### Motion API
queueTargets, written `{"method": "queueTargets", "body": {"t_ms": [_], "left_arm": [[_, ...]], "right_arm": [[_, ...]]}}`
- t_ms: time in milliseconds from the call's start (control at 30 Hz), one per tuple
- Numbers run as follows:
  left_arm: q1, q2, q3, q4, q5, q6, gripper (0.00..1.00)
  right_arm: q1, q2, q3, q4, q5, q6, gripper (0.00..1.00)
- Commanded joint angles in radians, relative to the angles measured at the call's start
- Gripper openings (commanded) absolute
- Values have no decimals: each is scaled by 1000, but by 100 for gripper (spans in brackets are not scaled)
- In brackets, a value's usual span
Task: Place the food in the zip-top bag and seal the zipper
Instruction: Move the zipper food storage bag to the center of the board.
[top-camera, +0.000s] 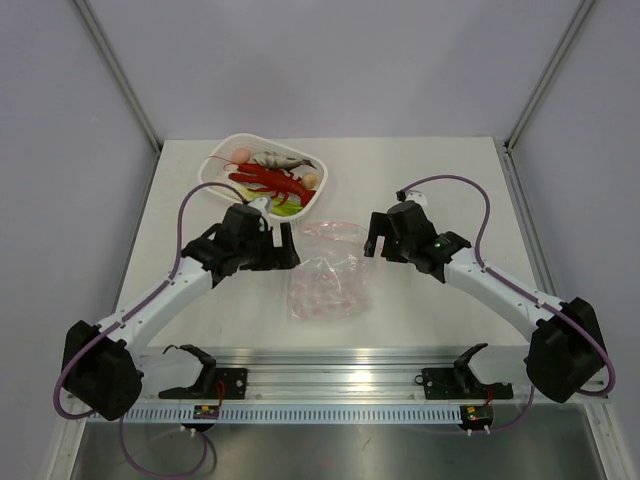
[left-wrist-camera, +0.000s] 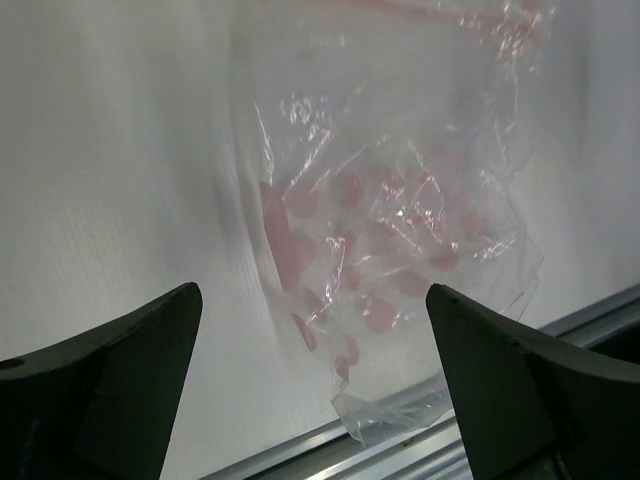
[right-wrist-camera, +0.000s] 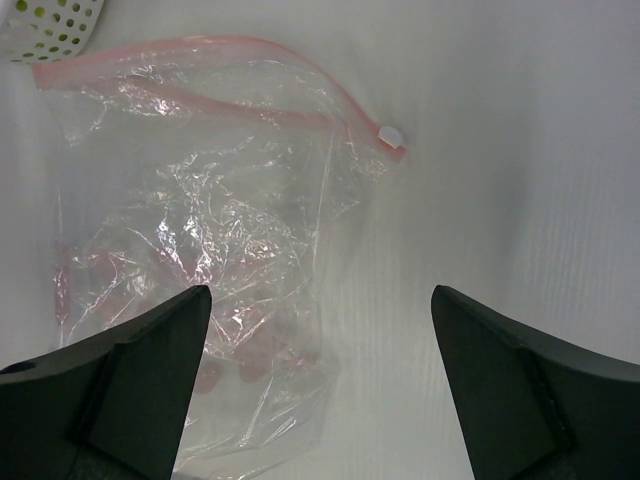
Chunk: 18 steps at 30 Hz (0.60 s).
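Observation:
The food lies in a white perforated basket (top-camera: 222, 152) at the back left: a red lobster (top-camera: 272, 182), a grey fish (top-camera: 279, 159), a green leafy piece (top-camera: 286, 208) and peach round pieces (top-camera: 240, 154). The zip-top bag (top-camera: 325, 272) lies flat and crinkled mid-table, clear with pink spots (left-wrist-camera: 380, 230) (right-wrist-camera: 200, 230). Its pink zipper (right-wrist-camera: 180, 42) runs along the far edge, its two strips apart, with a white slider (right-wrist-camera: 392, 135) at the right end. My left gripper (top-camera: 286, 245) (left-wrist-camera: 312, 295) hovers open at the bag's left edge. My right gripper (top-camera: 374, 240) (right-wrist-camera: 320, 295) hovers open at its right edge. Neither holds anything.
A metal rail (top-camera: 330, 380) runs along the table's near edge, just below the bag's bottom corner (left-wrist-camera: 390, 415). A corner of the basket (right-wrist-camera: 50, 25) shows beyond the bag's mouth. Grey walls enclose the table on three sides.

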Motion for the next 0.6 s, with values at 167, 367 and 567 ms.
{"method": "queueTargets", "body": {"t_ms": [167,367,567], "left_arm": [[-145,71,-169,265,182,-200,99],[-329,320,-19,461,253,-304,99],[-388,425,167,526,438,-324,99]], "right_arm": [[-23,-79,53,-118,107,5,99],[-163,-215,74,-194,40,-1,99],[-217,-332,97,-319,35,-21,99]]}}
